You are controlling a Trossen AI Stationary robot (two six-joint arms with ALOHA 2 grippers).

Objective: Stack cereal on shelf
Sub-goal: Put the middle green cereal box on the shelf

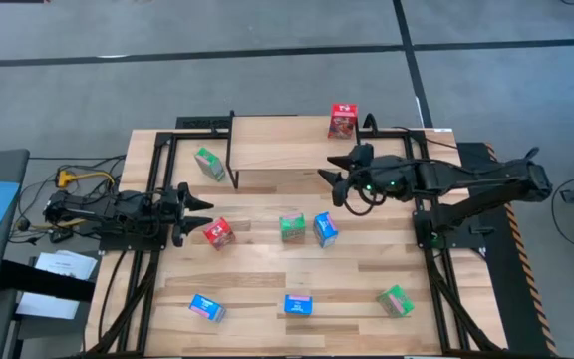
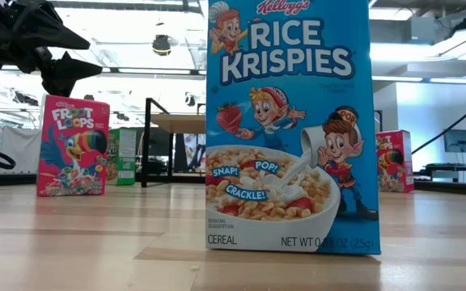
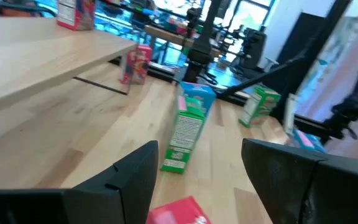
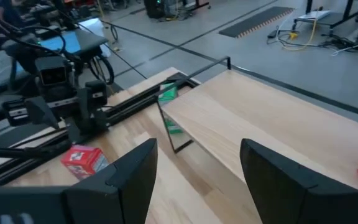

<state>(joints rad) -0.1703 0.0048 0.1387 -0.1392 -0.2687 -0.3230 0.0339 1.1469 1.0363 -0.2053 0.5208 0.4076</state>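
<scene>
Nine cardboard cereal boxes visible: three blue point(image 1: 298, 304), three green point(image 1: 292, 227), three red point(image 1: 218, 232) (one on wood shelf point(image 1: 277, 150)). Left tool point(image 1: 195, 212) and right tool point(image 1: 331, 177) both open, empty.

The tall blue cardboard cereal box point(image 2: 288, 125) reads "Kellogg's RICE KRISPIES", "SNAP! POP! CRACKLE!" and "CEREAL". The small red cardboard box point(image 2: 73, 146) reads "FROOT LOOPS".

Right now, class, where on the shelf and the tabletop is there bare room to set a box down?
The shelf is bare except for one red box at its right end. On the tabletop, a free strip runs between the middle row, red, green, blue, and the front boxes. It is crowded around the left gripper.
</scene>
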